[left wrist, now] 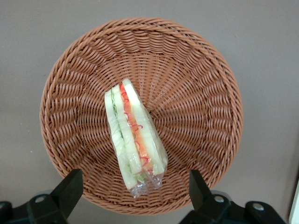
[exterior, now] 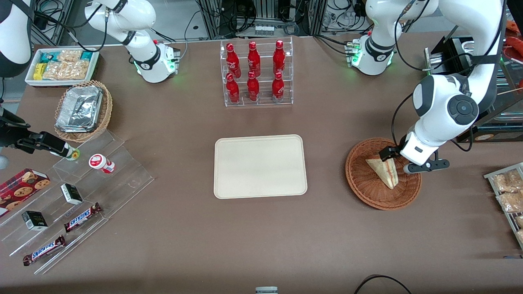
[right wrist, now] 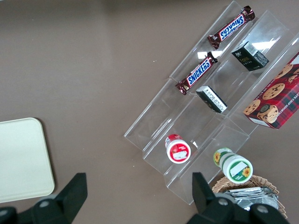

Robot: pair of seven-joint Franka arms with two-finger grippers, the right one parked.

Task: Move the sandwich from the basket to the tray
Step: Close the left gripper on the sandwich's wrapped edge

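The tray lies flat in the middle of the table. Toward the working arm's end stands the basket, well apart from the tray. The sandwich lies inside the basket, with its cut edge showing red and green layers. The gripper hangs above the basket, just over the sandwich. Its fingers are spread apart, one on each side of the sandwich, and hold nothing.

The left arm bends down with its wrist low. Its tool points straight down, and the 2 fingers are spread wide apart, one at 9 o'clock, one at 3 o'clock.
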